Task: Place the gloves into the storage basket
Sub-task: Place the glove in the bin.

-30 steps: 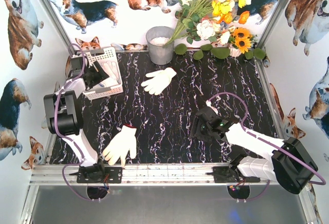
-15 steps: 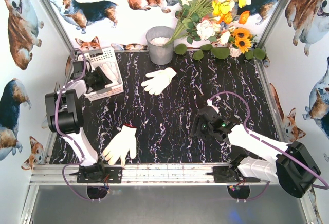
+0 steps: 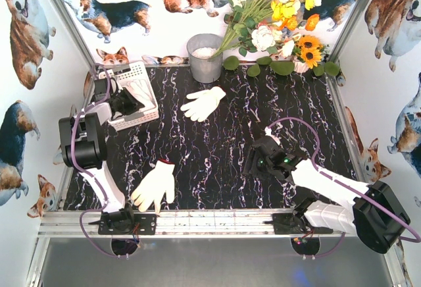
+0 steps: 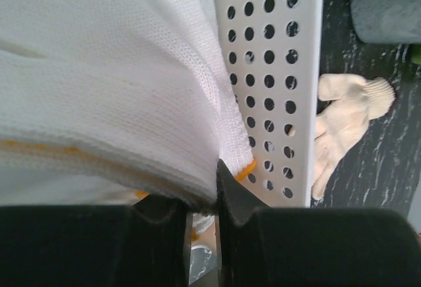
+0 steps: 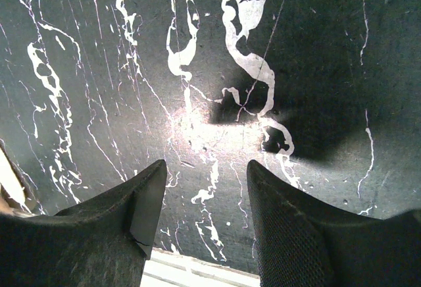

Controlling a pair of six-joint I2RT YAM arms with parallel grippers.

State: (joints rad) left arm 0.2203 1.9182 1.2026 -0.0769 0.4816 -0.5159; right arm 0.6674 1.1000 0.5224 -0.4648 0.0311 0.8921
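Black marble table (image 3: 217, 162): white gloves (image 4: 99, 89) in basket (image 3: 135, 71) under left gripper (image 4: 200, 191), jaws near-closed, holding a glove; right gripper (image 5: 205, 175) spread, empty; still outside: far glove (image 3: 204, 103), near glove (image 3: 156, 185).

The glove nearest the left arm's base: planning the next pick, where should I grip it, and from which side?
Probably pinch that glove mid-palm from straight above: it lies flat, fingers splayed toward the near edge, offering no raised side to grab.
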